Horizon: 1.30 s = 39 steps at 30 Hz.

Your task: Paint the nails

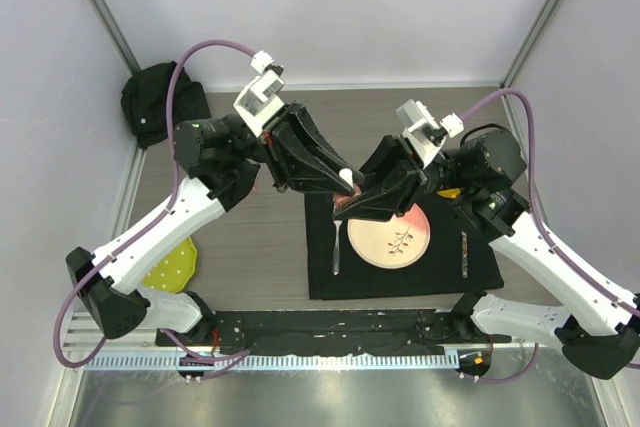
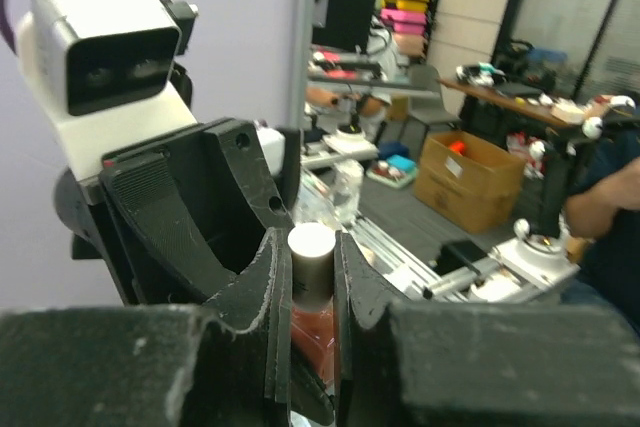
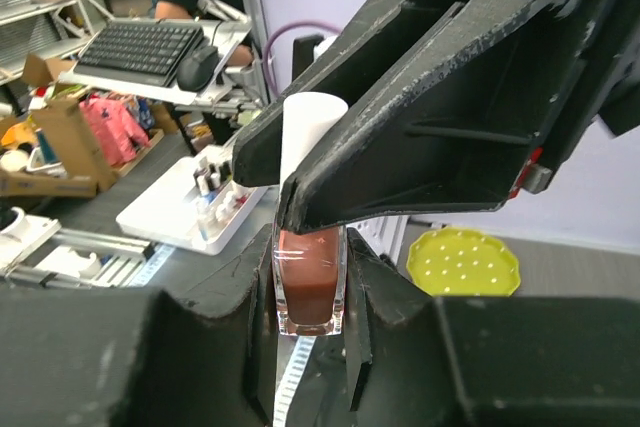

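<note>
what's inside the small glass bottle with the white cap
Reddish-brown polish shows in the small clear glass bottle; its neck under the white cylindrical cap is hidden by jaws.

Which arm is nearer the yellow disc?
Left arm: its white link runs right beside the yellow disc. The right arm is beyond the black mat, far off.

Bright, even, diffuse light from above throws soft shadows on the table (image 1: pixel 255 247); wrist views blur at the near fingers (image 2: pixel 255 307), sharpen beyond, with slight sheen on the polish bottle (image 3: pixel 310 282).
</note>
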Each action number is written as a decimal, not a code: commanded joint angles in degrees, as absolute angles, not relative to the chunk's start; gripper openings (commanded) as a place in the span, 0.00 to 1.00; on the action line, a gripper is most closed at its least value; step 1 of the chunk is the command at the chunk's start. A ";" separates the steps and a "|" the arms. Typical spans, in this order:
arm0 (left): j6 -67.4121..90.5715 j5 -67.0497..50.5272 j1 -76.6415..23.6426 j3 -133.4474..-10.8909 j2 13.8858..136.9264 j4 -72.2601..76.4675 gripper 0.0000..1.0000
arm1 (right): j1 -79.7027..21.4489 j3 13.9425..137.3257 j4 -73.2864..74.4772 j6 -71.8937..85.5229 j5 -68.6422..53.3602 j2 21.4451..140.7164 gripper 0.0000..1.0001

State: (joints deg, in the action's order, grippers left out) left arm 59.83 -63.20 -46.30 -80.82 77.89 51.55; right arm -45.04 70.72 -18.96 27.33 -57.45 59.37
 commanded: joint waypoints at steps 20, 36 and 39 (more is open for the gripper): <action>22.16 -51.39 -40.69 -83.14 63.29 -11.14 1.00 | -45.79 78.13 -2.03 10.03 -45.36 59.77 0.01; 29.70 -15.74 -40.78 -82.00 57.21 -12.04 0.74 | -45.97 77.52 4.39 6.15 -19.96 61.26 0.01; 31.02 -13.01 -41.13 -83.49 59.14 -12.13 0.68 | -46.58 77.52 4.66 5.72 -17.42 61.70 0.01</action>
